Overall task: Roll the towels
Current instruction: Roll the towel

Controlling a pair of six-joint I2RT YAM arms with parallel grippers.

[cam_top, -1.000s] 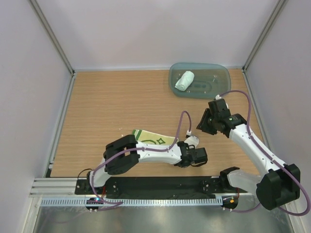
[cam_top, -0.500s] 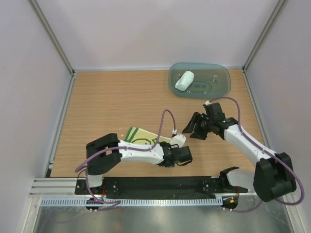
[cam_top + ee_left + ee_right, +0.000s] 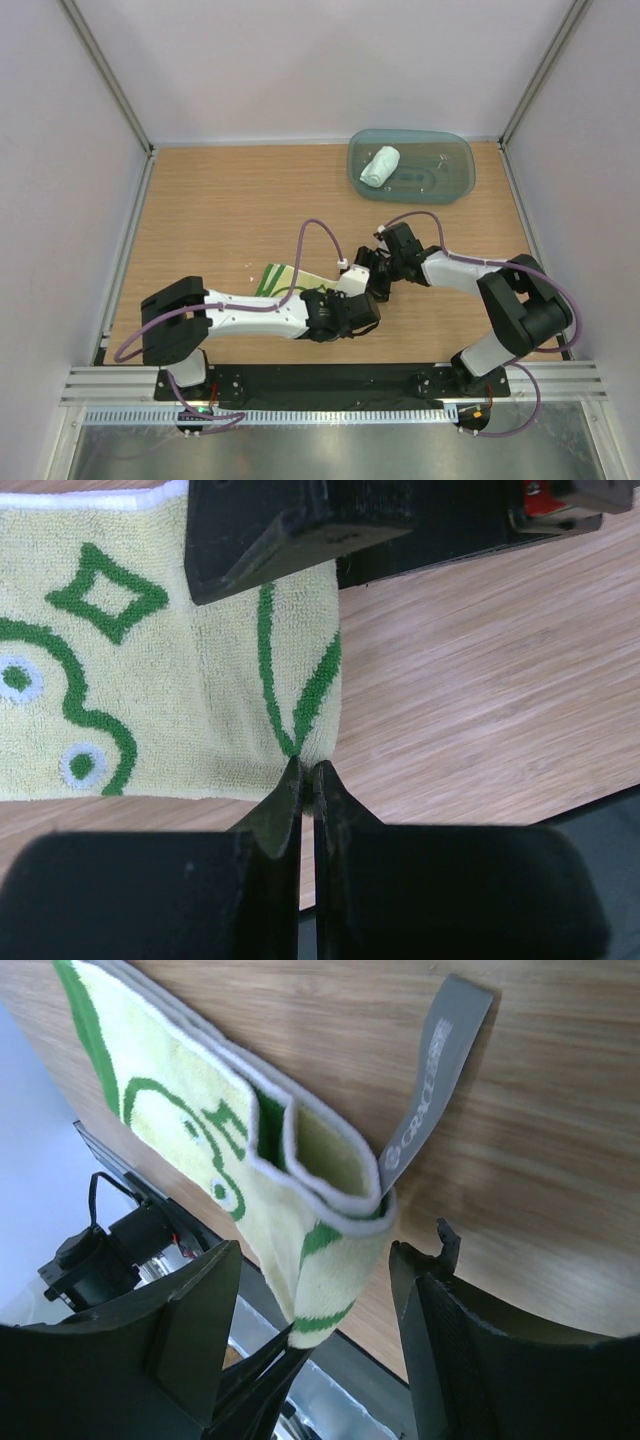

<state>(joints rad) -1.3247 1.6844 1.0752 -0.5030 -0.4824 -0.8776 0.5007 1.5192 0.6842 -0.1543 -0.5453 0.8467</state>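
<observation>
Bright, even light from above leaves only faint shadows on the table. Up close my fingers look dark and slightly soft, while the yellow towel is crisp.

From above, the left arm covers most of the yellow towel, only one corner showing.

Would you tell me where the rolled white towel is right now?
Seen from above, the rolled white towel lies in the left end of the teal tray, at the far right of the table.
</observation>
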